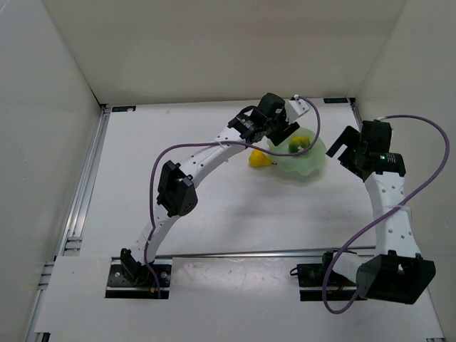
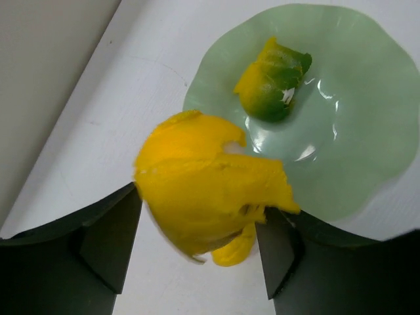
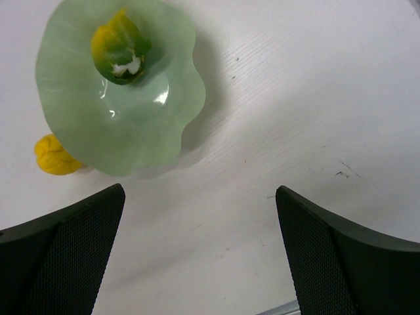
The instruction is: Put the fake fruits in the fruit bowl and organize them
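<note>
Your left gripper [image 2: 197, 244] is opening around a yellow pear [image 2: 210, 190], which is still between its black fingers [image 2: 108, 243]. The pear is in the air at the left edge of the fruit bowl [image 2: 367, 138], which sits toward the far middle of the table [image 1: 235, 221]. Inside the bowl you have one fruit, the dark green fruit [image 3: 121, 47] with a yellow side and a white patch, lying just behind the bowl's centre. The second yellow pear [image 3: 56, 155] lies on the table just beside the bowl's near-left rim. Your right gripper [image 3: 200, 252] hangs right of the bowl and apart from it, its jaws spread wide with nothing between them.
</note>
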Robot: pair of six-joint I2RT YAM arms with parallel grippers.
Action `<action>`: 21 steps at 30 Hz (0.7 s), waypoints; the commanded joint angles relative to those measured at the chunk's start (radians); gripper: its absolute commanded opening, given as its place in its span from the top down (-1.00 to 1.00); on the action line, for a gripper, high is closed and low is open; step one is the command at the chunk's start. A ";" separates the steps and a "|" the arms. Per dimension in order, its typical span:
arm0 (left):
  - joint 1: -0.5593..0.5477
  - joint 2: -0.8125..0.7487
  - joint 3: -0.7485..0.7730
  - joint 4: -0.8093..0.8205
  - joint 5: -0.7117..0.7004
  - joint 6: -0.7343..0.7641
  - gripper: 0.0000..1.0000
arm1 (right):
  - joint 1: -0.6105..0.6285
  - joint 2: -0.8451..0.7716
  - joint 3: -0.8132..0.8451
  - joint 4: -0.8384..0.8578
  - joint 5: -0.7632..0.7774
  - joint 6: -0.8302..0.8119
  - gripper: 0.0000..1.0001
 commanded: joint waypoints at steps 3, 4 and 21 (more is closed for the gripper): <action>-0.015 -0.006 0.046 0.031 0.048 -0.027 -1.00 | -0.004 -0.069 -0.030 -0.006 0.030 -0.012 -1.00; -0.024 -0.006 0.046 0.031 0.048 -0.027 -1.00 | -0.004 -0.070 -0.030 -0.006 0.030 -0.023 -1.00; 0.291 -0.393 -0.239 0.031 -0.217 -0.129 -1.00 | 0.412 0.301 0.250 0.007 0.048 -0.415 -1.00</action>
